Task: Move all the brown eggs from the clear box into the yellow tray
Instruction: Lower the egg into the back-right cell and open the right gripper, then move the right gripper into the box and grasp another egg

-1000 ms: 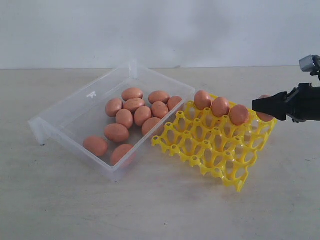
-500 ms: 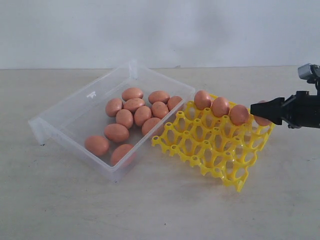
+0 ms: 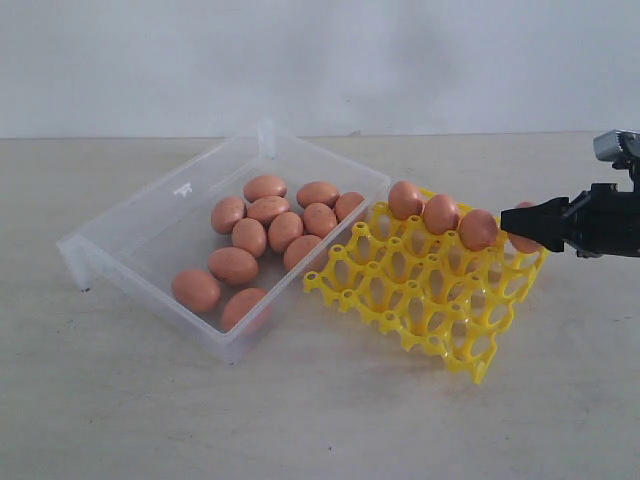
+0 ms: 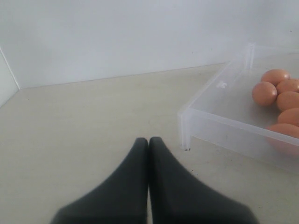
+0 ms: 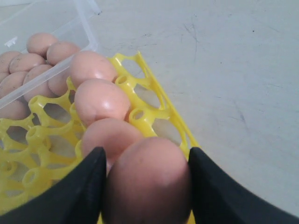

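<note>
The left gripper is closed and empty, near the clear box, which holds most eggs. Three eggs sit in the back row of the yellow tray. The right gripper clasps a fourth egg at the tray's corner.

The clear box is colourless see-through plastic, smooth and faintly glossy. The yellow tray is opaque moulded plastic with a soft sheen. The brown eggs have smooth, near-matt shells. The bench is pale, matt and lightly scuffed; material undetermined. The left tool and right tool are matt black and smooth.
</note>
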Controlling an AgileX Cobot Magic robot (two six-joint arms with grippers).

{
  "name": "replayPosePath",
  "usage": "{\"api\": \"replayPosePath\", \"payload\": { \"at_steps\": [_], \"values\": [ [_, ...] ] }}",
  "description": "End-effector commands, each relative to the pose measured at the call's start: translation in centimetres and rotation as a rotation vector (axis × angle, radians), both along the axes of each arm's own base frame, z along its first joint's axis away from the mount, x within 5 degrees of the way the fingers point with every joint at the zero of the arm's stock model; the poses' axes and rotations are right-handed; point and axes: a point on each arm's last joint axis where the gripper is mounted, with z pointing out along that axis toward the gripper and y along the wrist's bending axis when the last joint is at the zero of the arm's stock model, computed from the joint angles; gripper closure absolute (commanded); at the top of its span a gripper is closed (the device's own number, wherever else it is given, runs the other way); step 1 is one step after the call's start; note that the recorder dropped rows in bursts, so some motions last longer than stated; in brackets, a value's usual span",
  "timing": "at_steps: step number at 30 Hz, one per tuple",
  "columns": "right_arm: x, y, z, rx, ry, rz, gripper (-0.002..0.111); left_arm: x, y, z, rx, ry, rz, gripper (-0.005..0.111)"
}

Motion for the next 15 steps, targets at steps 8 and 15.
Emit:
{"api": "replayPosePath", "payload": {
  "at_steps": [8, 15],
  "values": [
    [0.1, 0.0, 0.2, 0.041, 0.014, -0.031, 0.051, 0.0, 0.0, 0.0, -0.012, -0.007, 0.002, 0.111],
    [0.4, 0.8, 7.6, 0.318, -0.249, -0.04, 0.108, 0.0, 0.0, 0.0, -0.012, -0.007, 0.002, 0.111]
  ]
}}
